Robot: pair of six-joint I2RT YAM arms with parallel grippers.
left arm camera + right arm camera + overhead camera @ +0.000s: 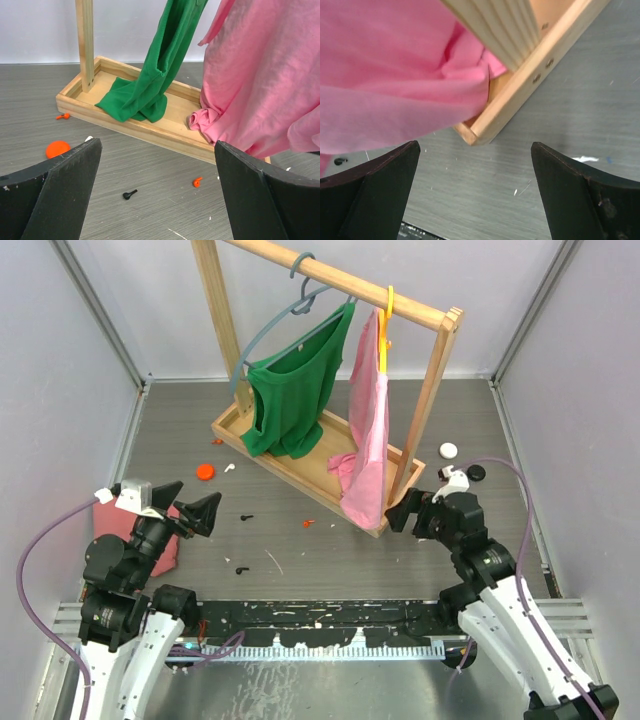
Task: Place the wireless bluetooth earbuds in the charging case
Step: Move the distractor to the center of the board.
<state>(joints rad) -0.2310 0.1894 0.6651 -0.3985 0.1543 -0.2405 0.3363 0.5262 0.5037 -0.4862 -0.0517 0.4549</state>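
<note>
Tiny earbuds lie scattered on the grey table: a black one (246, 517) (130, 194), a second black one (241, 569), an orange-red one (308, 524) (197, 182), another orange-red one (216, 441) (63, 116) by the rack's base, and a white one (229, 468). Round pucks lie nearby: orange (205, 472) (58, 148), white (448, 450) and black (477, 472). I cannot tell which is the charging case. My left gripper (195, 505) (157, 200) is open and empty, above the table left of the first black earbud. My right gripper (408, 512) (475, 195) is open and empty beside the rack's near right corner.
A wooden clothes rack (300, 465) (520, 95) stands mid-table with a green top (298, 390) (150, 90) and a pink garment (368, 440) (260, 80) (395, 75) hanging into its tray base. A pink-red block (165, 545) lies under the left arm. Grey walls enclose the table.
</note>
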